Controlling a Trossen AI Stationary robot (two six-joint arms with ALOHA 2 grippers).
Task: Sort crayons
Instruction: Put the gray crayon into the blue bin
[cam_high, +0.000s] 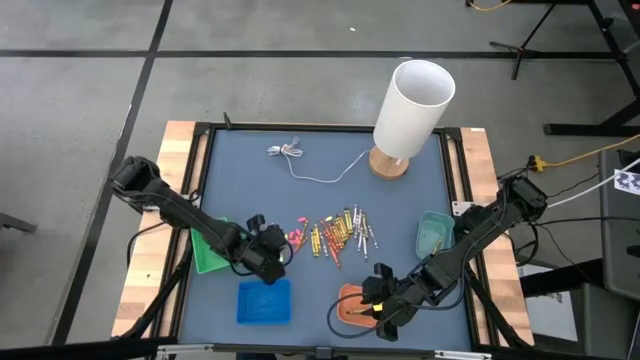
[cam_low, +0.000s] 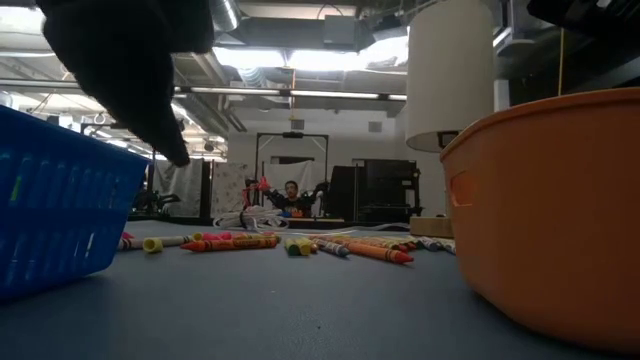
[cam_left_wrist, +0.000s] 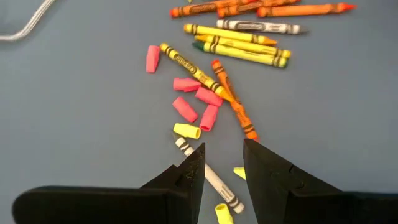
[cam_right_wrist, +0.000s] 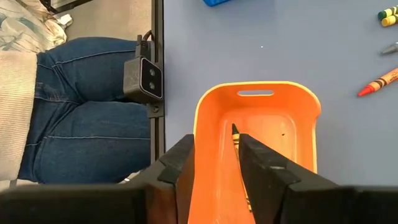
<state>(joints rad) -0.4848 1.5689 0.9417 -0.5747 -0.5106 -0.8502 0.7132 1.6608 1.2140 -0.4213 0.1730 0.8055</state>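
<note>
Loose crayons (cam_high: 335, 232) in orange, yellow, pink and grey lie flat mid-table, also in the low view (cam_low: 300, 243). My left gripper (cam_high: 272, 250) hangs open just above the pile's left end. Its fingers (cam_left_wrist: 224, 154) stand on either side of a white-wrapped crayon (cam_left_wrist: 214, 180) without touching it; short pink pieces (cam_left_wrist: 196, 102) lie just beyond. My right gripper (cam_high: 378, 300) is open over the orange tray (cam_high: 350, 308). One yellow crayon (cam_right_wrist: 236, 140) lies inside that tray (cam_right_wrist: 298, 124), between the fingers (cam_right_wrist: 216, 142) and below them.
A blue tray (cam_high: 264, 300) stands near the front, a green tray (cam_high: 208, 252) at the left and a teal tray (cam_high: 433, 232) at the right. A white lamp (cam_high: 410, 110) and a thin white cable (cam_high: 300, 160) are at the back. A person in jeans (cam_right_wrist: 93, 112) sits at the near edge.
</note>
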